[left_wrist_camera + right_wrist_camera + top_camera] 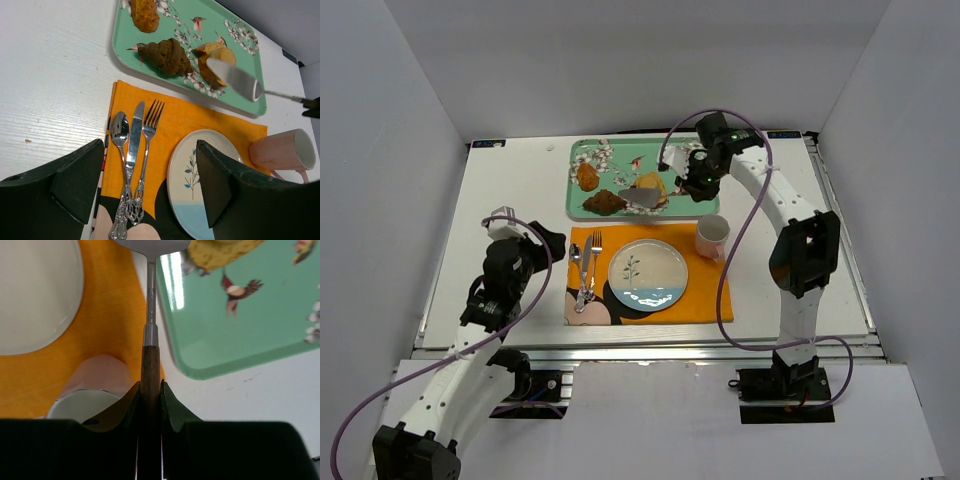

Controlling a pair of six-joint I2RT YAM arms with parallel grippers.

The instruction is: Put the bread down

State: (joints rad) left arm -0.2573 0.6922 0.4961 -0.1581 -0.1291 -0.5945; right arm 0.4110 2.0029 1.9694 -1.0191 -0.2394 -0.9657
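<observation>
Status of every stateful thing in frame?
bread: on tray, not yet plated
plate: empty
spatula: held by handle, blade over tray
left tool: open, empty
right tool: shut on spatula
mug: upright

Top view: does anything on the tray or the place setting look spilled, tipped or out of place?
Nothing stands out. The dark brown croissant-shaped bread lies whole on the green floral tray, the pink mug stands upright, and the silver cutlery lies in a row beside the round white plate.
</observation>
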